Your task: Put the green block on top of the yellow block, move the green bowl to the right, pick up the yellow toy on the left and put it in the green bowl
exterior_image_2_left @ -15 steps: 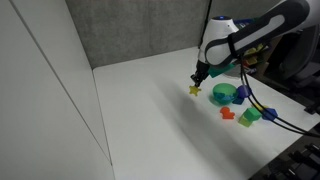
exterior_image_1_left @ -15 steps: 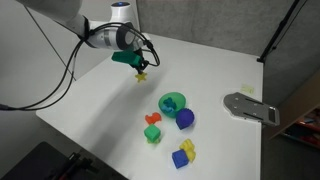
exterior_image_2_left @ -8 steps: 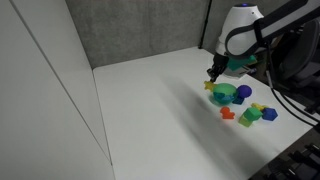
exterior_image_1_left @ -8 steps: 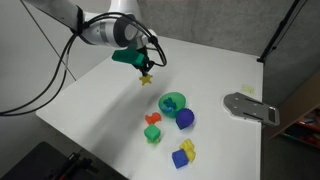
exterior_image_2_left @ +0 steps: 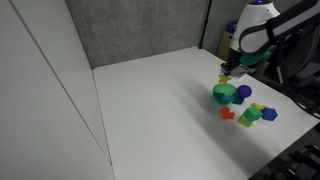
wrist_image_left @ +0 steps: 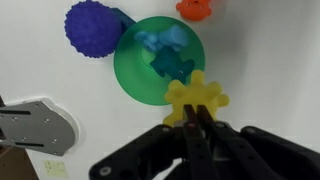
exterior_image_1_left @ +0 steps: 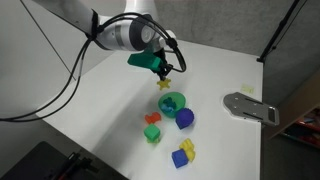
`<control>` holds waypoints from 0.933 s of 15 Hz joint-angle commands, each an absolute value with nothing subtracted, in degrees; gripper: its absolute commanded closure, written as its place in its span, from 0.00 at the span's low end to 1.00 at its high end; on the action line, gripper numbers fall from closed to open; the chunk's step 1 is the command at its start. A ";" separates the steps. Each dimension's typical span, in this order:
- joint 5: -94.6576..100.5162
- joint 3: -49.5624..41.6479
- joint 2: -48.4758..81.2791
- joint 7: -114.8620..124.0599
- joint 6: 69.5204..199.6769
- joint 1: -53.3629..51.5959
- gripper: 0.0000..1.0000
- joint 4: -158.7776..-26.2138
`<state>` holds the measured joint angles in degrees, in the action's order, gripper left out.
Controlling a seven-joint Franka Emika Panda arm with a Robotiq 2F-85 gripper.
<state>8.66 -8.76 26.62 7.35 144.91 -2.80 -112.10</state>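
Note:
My gripper is shut on the yellow toy, a bright star shape, and holds it in the air at the rim of the green bowl. The bowl holds a teal piece and a blue piece. In both exterior views the gripper hangs just above and beside the bowl with the toy under its fingertips. The green block stands in front of the bowl, next to a red piece. I can make out the yellow block apart from it.
A blue spiky ball touches the bowl's side. A blue and yellow pair of pieces lies near the table's front edge. A grey metal plate lies to the right. An orange piece lies in front of the bowl.
My gripper has carried the yellow toy from the left part of the table rightward to the rim of the green bowl. The bowl and blocks have not moved.

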 commanded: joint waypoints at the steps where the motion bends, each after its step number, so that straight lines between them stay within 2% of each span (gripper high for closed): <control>1: 10.19 -10.20 29.23 10.69 144.91 -2.11 0.97 -109.81; 6: 9.88 -11.90 31.71 12.25 144.54 -1.34 0.97 -108.79; 7: 9.65 -11.94 31.97 12.21 144.38 -1.14 0.89 -108.75; 8: 9.72 -12.08 31.97 12.38 144.51 -1.14 0.68 -108.86; 9: 9.65 -11.98 31.72 12.30 144.50 -1.12 0.67 -109.17; 14: 8.97 -10.25 29.30 10.45 144.79 -1.21 0.28 -111.84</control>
<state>8.90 -11.76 31.42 10.94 144.96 -1.59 -110.33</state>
